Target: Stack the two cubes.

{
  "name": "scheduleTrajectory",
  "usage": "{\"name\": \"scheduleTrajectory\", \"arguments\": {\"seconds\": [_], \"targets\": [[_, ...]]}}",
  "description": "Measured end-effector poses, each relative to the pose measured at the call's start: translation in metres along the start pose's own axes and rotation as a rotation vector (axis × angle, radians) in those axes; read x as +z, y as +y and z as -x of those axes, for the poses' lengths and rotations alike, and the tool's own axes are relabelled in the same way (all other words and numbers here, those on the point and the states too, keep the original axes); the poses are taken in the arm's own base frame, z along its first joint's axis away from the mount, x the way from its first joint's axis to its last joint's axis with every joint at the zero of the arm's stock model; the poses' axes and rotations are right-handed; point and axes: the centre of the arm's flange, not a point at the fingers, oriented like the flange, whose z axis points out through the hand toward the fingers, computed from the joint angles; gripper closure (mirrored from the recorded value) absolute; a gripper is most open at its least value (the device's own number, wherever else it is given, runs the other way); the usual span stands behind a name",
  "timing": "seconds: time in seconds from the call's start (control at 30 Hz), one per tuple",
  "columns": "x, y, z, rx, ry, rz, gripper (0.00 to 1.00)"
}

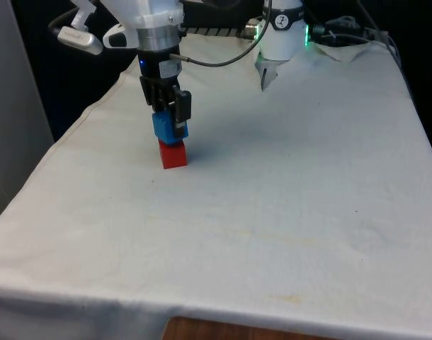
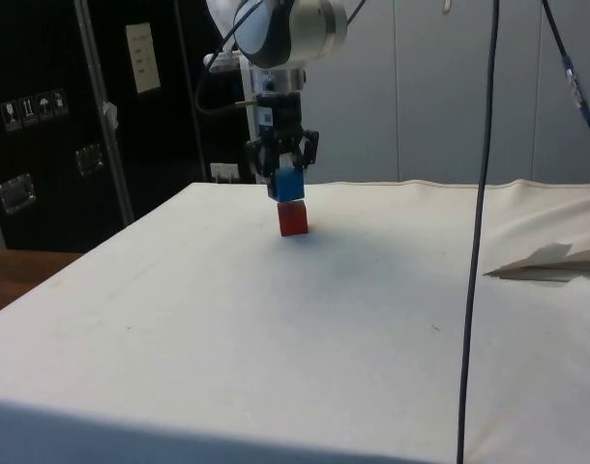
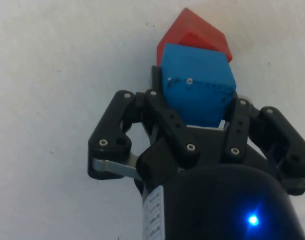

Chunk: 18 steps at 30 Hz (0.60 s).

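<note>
Toward the front view's left on the white cloth [image 1: 287, 212], the gripper [image 1: 171, 120] clasps a blue cube [image 1: 169, 130] atop a red cube [image 1: 173, 154], apparently touching; the stack sits slightly askew.

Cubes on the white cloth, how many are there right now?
2. The red cube sits on the cloth; the blue cube sits directly on top of it, held between the fingers of the black gripper.

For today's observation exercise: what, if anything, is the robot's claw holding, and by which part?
The black two-finger claw holds the small blue cube by two opposite side faces, with the cube sitting on top of the red cube.
</note>
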Motion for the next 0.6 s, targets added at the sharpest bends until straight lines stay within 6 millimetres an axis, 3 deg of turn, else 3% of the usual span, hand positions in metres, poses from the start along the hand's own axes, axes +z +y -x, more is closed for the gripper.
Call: {"name": "scheduleTrajectory", "arguments": {"seconds": [0.6], "targets": [[0.016,-0.001,-0.002,0.002,-0.021,0.023,0.95]]}}
